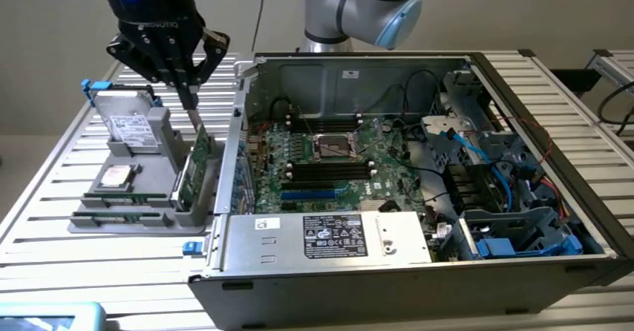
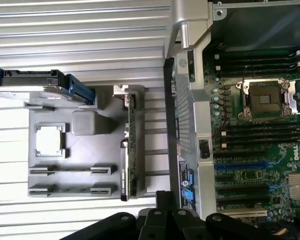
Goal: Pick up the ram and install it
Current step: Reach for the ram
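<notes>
Two ram sticks [image 1: 121, 198] lie edge-up in the front slots of a grey holder tray [image 1: 99, 227] at the exterior view's left. In the wrist view the same ram sticks [image 2: 70, 170] appear as thin strips on the tray [image 2: 105, 150]. My gripper [image 1: 188, 99] hangs high above the tray's right edge, by the upright green card and the case's side wall, well clear of the ram. Its fingers [image 2: 164, 200] are pressed together with nothing between them. The motherboard [image 1: 327, 168] in the open case has black memory slots [image 2: 260, 135] beside the CPU socket.
On the tray also sit a hard drive [image 1: 129, 123], a CPU chip [image 2: 50, 140] and a tall green expansion card [image 1: 201, 160]. The case's metal side wall [image 1: 237, 138] rises just beside the tray. Cables and drive bays [image 1: 495, 197] crowd the case's far side.
</notes>
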`<state>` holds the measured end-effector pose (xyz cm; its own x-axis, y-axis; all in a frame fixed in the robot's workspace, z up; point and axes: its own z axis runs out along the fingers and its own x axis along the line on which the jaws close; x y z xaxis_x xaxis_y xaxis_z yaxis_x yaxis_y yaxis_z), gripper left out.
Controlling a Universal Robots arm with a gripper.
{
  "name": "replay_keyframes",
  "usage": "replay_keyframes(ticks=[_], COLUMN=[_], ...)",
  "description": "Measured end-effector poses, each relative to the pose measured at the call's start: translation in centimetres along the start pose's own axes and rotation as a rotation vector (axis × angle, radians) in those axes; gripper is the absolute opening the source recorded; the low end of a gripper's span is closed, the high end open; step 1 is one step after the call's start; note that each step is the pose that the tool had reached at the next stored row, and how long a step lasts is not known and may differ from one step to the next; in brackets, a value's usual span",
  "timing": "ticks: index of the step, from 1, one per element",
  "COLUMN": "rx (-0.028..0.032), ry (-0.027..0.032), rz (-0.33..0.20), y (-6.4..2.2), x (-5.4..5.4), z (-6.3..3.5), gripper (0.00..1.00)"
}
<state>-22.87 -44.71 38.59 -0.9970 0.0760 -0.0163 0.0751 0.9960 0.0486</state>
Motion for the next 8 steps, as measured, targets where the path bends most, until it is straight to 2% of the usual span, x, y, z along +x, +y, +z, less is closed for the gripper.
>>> replay_keyframes(ticks=[8], rx=[0.0003], ry=[0.0039], rz=[0.000], y=[-1.24], x=[0.6], z=[0.59], gripper=[0.11])
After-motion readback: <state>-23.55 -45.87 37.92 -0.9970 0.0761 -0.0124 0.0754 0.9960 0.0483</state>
